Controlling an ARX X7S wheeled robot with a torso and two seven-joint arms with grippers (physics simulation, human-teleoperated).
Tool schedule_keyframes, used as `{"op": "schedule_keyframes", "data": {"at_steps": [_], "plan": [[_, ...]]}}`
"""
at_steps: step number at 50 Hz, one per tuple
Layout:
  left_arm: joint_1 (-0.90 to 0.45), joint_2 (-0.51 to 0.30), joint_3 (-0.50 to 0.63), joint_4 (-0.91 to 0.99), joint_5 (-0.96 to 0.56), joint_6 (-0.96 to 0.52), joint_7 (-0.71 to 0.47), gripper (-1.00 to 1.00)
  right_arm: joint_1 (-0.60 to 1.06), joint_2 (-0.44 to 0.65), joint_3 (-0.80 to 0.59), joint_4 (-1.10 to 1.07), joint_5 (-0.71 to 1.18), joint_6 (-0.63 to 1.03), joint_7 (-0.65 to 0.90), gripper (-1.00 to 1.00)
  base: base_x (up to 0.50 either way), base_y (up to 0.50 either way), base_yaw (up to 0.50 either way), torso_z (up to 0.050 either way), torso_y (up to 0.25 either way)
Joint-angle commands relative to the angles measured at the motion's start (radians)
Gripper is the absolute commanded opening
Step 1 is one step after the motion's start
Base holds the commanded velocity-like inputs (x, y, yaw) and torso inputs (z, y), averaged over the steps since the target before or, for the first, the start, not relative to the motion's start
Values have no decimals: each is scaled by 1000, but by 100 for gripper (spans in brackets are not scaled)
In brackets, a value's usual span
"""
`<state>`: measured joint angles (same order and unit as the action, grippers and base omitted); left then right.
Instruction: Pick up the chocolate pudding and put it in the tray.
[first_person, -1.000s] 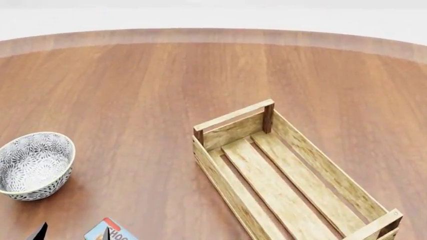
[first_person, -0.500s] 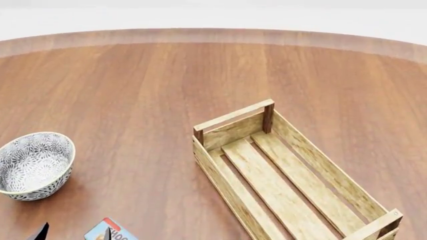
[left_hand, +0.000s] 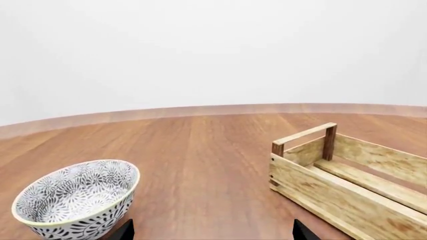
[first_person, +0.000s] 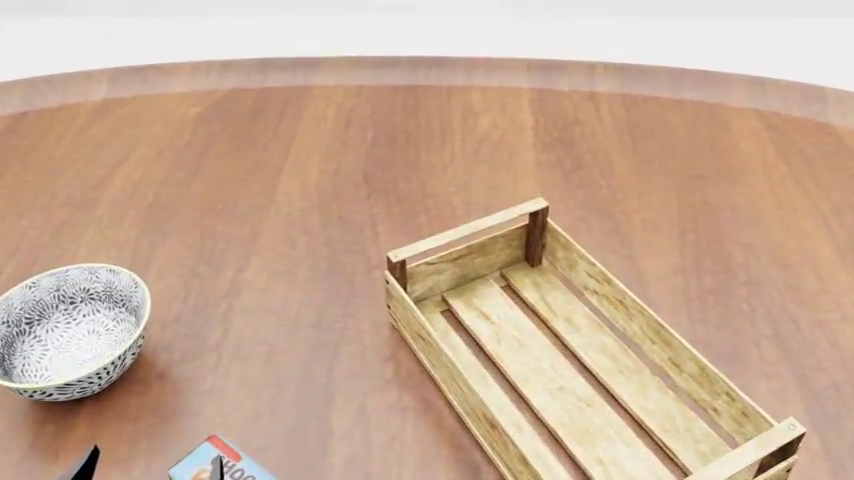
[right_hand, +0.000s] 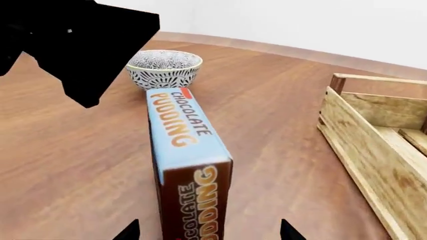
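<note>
The chocolate pudding (right_hand: 183, 135) lies flat on the wooden table, light-blue top up, brown end towards the right wrist camera. My right gripper (right_hand: 208, 231) is open, one fingertip on each side of the carton's near end with gaps on both sides. In the head view only a corner of the pudding (first_person: 218, 463) shows at the bottom edge. My left gripper (first_person: 148, 468) is open beside it, towards the bowl, with nothing between its fingers (left_hand: 125, 231). The tray (first_person: 467, 232) stands to the right of the carton, with nothing in it.
A grey-white patterned bowl (first_person: 67, 330) sits at the table's left, beyond the pudding's far end (right_hand: 165, 67). My left arm (right_hand: 80, 45) hangs dark beside the carton. The tray's near wall (right_hand: 363, 150) runs along the right. The round table's edge (first_person: 427, 65) curves at the back.
The left gripper's fingertips have sunk very slightly towards the bottom edge of the head view. The pudding, bowl and tray have not moved.
</note>
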<state>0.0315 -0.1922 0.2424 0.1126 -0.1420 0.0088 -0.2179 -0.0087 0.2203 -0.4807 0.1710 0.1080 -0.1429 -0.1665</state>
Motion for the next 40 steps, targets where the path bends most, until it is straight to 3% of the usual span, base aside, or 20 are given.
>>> {"op": "schedule_keyframes", "data": {"at_steps": [1, 15, 24, 26, 40], "plan": [[-1, -5, 7, 2, -3, -3, -7, 100, 28, -26, -9, 67, 1, -41, 4, 100, 0, 0, 0, 0, 0], [-2, -9, 17, 0, -6, -1, -14, 100, 45, -52, -30, 119, -4, -82, 6, 100, 0, 0, 0, 0, 0], [-3, -13, 23, -5, -9, 3, -17, 100, 83, -88, -40, 241, -6, -146, 6, 100, 0, 0, 0, 0, 0], [-4, -14, 28, 1, -7, -1, -18, 100, 127, -144, -67, 415, -34, -243, 5, 100, 0, 0, 0, 0, 0], [-5, -22, 36, -3, -13, 5, -24, 100, 152, -161, -90, 492, -29, -291, 17, 100, 0, 0, 0, 0, 0]]}}
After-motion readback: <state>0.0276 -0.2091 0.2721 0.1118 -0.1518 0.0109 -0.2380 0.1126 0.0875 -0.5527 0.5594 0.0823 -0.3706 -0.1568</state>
